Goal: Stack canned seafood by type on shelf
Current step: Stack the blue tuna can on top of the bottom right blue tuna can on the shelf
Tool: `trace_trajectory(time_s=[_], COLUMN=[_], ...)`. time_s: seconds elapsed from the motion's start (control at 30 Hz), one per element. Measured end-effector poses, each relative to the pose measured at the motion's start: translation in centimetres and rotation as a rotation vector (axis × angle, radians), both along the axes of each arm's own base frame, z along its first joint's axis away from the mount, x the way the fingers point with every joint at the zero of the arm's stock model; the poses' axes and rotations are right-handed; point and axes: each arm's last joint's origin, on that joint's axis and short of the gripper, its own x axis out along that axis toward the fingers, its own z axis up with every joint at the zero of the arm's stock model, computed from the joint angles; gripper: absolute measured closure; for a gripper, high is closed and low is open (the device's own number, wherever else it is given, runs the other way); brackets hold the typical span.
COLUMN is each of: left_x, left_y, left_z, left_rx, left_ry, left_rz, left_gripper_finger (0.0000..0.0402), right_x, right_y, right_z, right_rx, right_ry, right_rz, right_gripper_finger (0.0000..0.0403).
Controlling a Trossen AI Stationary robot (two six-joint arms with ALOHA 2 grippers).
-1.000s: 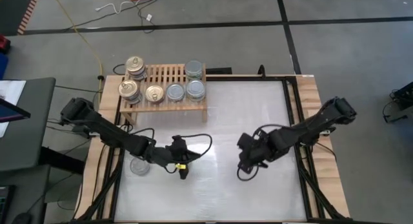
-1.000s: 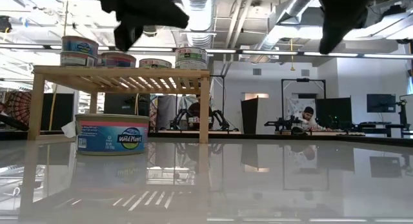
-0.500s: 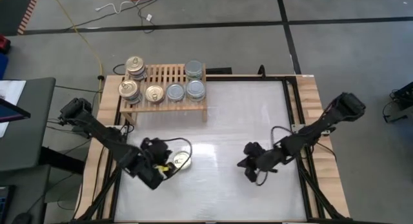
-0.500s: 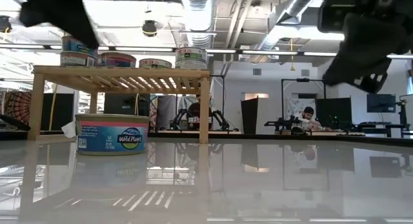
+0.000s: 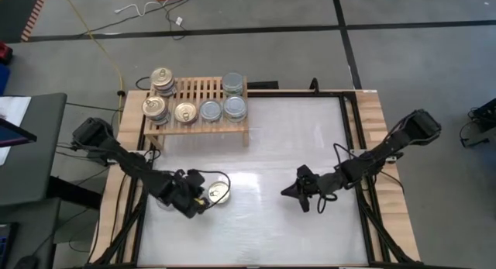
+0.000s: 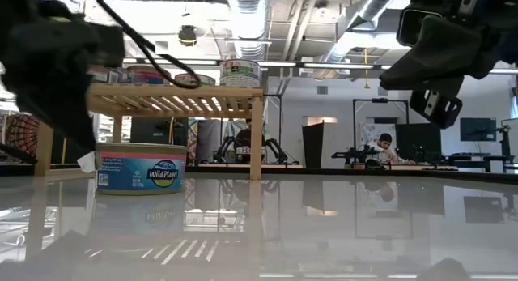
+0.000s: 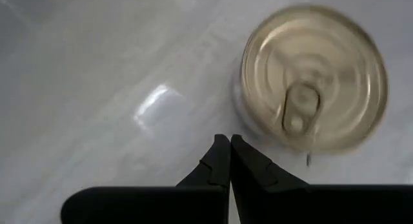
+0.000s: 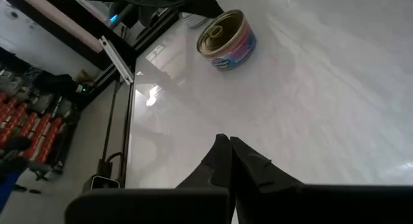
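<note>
Left gripper (image 5: 203,201) is hovering low over the counter (image 5: 294,145) with fingers pressed fully together, holding nothing; its tips are sitting just beside a gold-topped can (image 5: 218,193) that is standing on the counter. The left arm is reaching in from the counter's left edge, bent low. Right gripper (image 5: 288,191) is also closed and empty, pointing toward that can but well apart from it, arm stretching in from the right. All but one of the remaining cans (image 5: 200,109) are sitting on the shelf (image 5: 203,91) at the counter's far left.
</note>
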Motion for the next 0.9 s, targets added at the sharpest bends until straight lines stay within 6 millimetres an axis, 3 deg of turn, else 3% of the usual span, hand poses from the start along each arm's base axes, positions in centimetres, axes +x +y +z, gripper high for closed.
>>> trace_trajectory(time_s=[0.17,0.3,0.4,0.67,0.9], left_x=[2.3,4.5,5.2,5.4,4.7], left_y=[1.8,2.1,1.9,1.4,0.6], left_z=[-0.6,0.9,2.0,3.4,3.8], left_rx=[-0.058,-0.029,0.004,-0.153,-0.169], left_ry=[-0.175,-0.399,-0.470,-0.437,-0.373], left_rz=[0.024,-0.110,-0.159,0.030,0.048], left_gripper_finger=[0.0402,0.0402,0.0402,0.0402,0.0402], right_x=[0.3,0.5,0.6,0.8,1.3], right_y=[-0.6,-1.1,-1.2,-1.6,-2.2], right_z=[0.0,0.0,0.1,0.1,0.7], right_rx=[0.001,0.004,0.033,0.112,0.149], right_ry=[-0.001,-0.004,-0.005,-0.006,-0.045], right_rz=[-0.026,-0.051,-0.069,-0.121,-0.157], right_gripper_finger=[0.0378,0.0377,0.0377,0.0370,0.0303])
